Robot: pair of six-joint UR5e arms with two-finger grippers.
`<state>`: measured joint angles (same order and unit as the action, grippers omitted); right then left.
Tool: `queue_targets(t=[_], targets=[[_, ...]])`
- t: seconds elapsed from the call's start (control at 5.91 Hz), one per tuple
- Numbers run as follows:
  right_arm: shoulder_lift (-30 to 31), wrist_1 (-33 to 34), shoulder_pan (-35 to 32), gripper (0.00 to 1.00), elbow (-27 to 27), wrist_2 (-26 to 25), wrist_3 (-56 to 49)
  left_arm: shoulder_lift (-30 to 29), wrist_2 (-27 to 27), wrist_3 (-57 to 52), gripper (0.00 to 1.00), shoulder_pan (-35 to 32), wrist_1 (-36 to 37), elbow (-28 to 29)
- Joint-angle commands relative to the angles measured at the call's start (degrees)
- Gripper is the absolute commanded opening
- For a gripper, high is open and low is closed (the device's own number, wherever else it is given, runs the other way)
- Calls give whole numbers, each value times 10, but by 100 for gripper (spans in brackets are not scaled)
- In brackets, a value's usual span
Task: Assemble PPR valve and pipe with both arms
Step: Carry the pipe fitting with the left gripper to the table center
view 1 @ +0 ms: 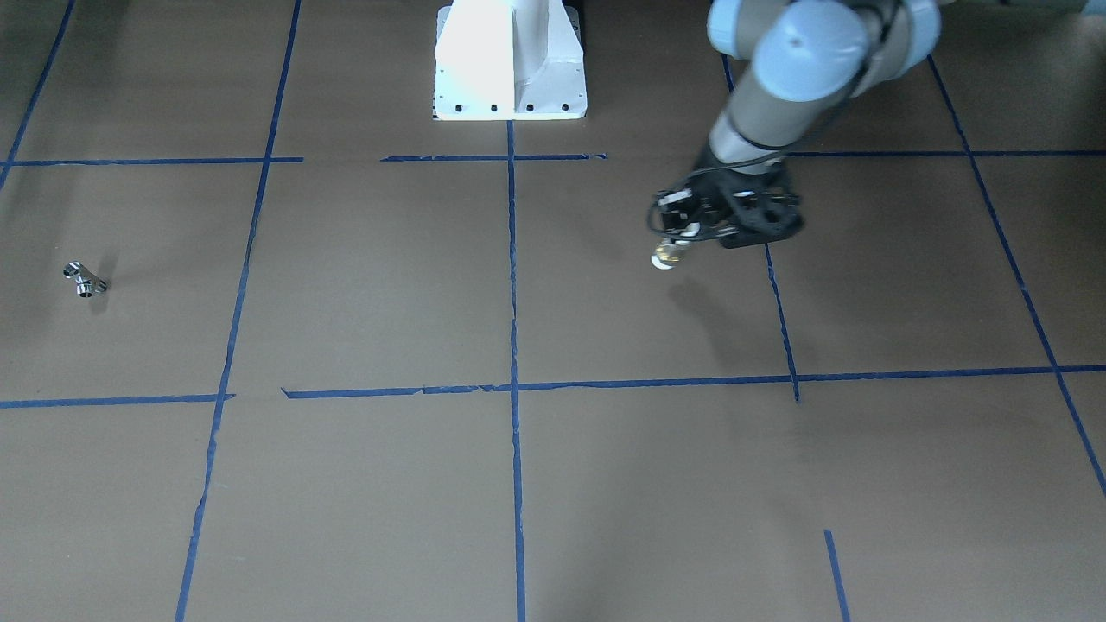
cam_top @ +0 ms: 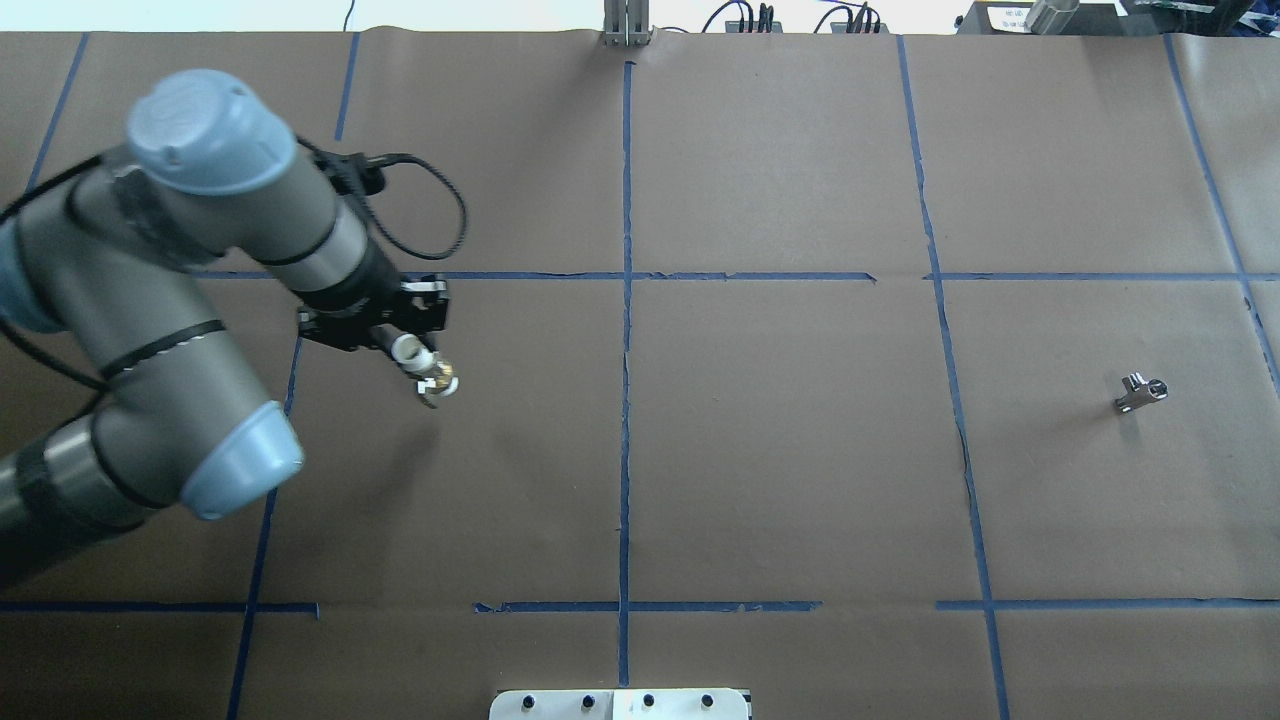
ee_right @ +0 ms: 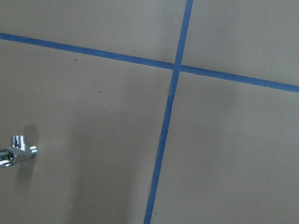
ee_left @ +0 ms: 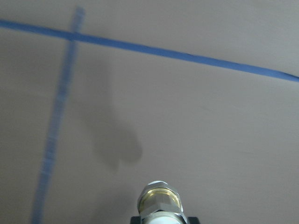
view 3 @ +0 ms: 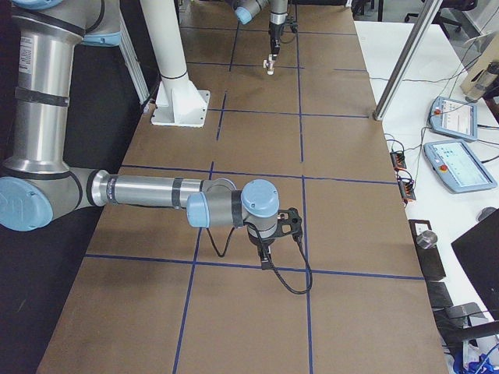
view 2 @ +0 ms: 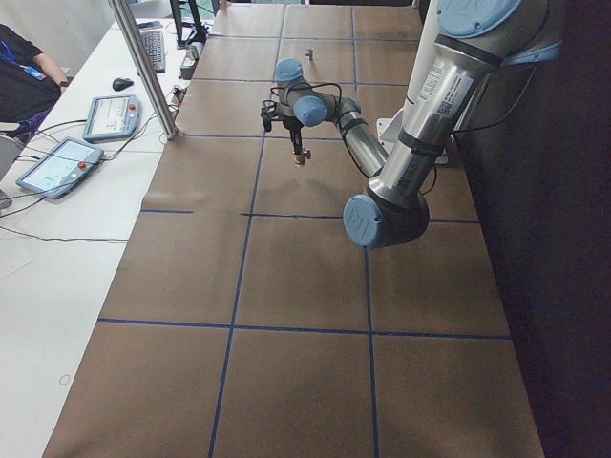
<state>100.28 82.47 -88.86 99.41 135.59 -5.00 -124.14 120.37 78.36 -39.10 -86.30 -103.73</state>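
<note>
Tape (cam_top: pixel 625 400) in blue lines divides the brown-papered table (cam_top: pixel 780 450) into squares. From the near left corner the left arm rises over the paper, folds at a blue-capped elbow and sends its forearm away from the robot and to the right, the wrist turned so that the left gripper (cam_top: pixel 412 356) points straight down over the left half of the table. Its fingers are pinched on the PPR valve (cam_top: pixel 437 377), gripping one white end, so that the brass band and the other white end stick out past the fingertips. The valve hangs clear of the paper, with a shadow beneath it. At about the same depth but well apart, far out on the right half, the pipe (cam_top: pixel 1140 392) lies alone on the paper with nothing touching it. The right arm shows only from the table's right end. There its forearm stretches level out over the table and the right gripper (view 3: pixel 265 261) hangs downward well above the paper, a cable looping beside it. Whether its claw is spread or pressed together cannot be told. Its wrist camera sees the pipe at the lower left edge of its view.
</note>
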Motion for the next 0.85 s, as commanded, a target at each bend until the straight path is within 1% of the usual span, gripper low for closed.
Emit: queue_targets(t=[0.0, 0.17, 0.34, 0.68], targets=[[0, 0, 1, 100, -1, -1, 0, -154, -47, 122, 0, 43, 5, 136], [0, 0, 1, 100, -1, -1, 0, -201, -71, 138, 0, 66, 5, 188], [0, 1, 1, 100, -1, -1, 1, -208, -84, 142, 0, 75, 4, 205], [0, 0, 2, 100, -1, -1, 0, -207, -84, 142, 0, 77, 3, 219]])
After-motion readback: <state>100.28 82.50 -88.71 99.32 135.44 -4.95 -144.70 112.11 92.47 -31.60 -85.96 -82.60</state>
